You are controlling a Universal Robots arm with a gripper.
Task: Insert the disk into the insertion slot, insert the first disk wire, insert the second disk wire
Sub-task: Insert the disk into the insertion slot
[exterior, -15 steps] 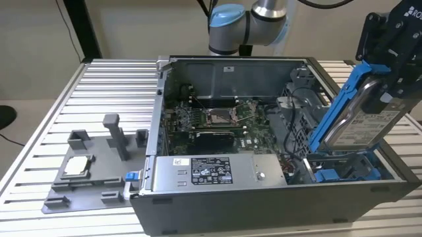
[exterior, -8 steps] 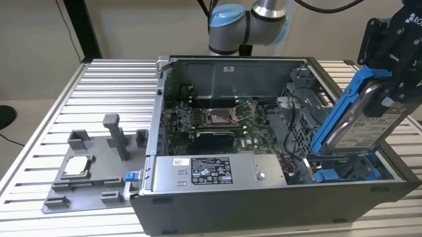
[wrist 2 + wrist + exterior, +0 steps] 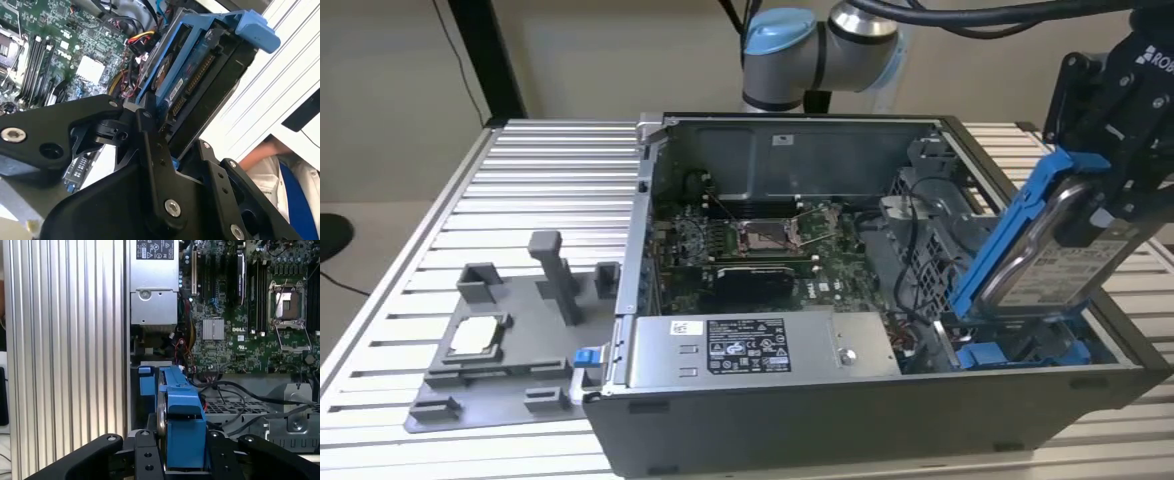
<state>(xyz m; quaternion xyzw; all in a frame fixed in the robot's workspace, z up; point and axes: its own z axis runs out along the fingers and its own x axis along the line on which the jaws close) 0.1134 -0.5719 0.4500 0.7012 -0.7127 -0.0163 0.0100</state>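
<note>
gripper (image 3: 1107, 212), black, clamps blue-framed flat silver disk (image 3: 1047, 268) tilted over dark grey metal insertion slot (image 3: 1021, 352); no step is finished yet.

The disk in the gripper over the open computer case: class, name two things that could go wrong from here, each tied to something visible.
1. The disk, clamped in the gripper, is tilted in the exterior view, its lower end at the insertion slot; it might bind going in.
2. Loose cables lie beside the slot in the first wrist view and could get pinched.
</note>
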